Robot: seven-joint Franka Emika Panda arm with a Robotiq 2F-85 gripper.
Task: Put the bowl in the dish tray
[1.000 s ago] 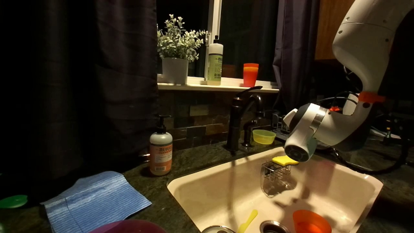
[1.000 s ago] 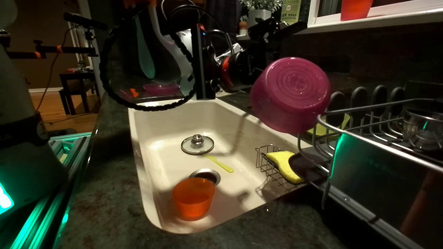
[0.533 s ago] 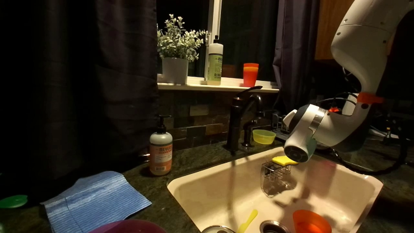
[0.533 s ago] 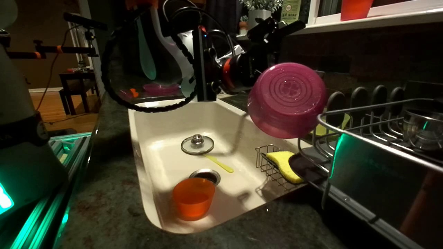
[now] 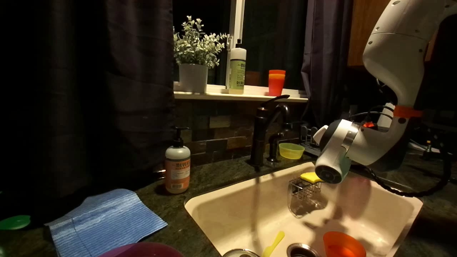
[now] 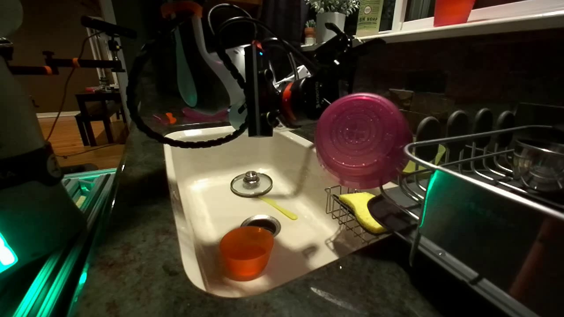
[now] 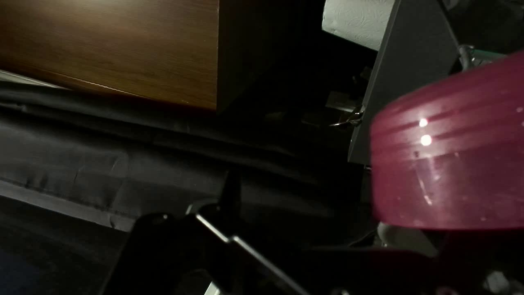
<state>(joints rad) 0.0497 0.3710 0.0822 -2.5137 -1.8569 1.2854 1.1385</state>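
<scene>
I have only one arm here, and its gripper (image 6: 365, 72) has the jaws spread wide. The upper of my two fingers (image 6: 373, 45) touches nothing that I can see; the lower one is hidden at the pink bowl (image 6: 362, 141). So I think that the bowl is not pinched; more probably it hangs on this lower finger alone, but the contact itself I cannot see.

The bowl is in the air, at the lower side of my jaws, tipped, and in an exterior view it shows its base. Being round, it has no long axis. The dish tray (image 6: 489, 187) lies lower than my jaws, and on the same side of them as the bowl; there the bowl's edge overlaps the corner of the tray, and whether they touch I cannot tell.

I judge that the placing is near. The jaws should go over the tray with the bowl leading, then down, slowly, because from so weak a support it could fall into the sink (image 6: 211, 193).
</scene>
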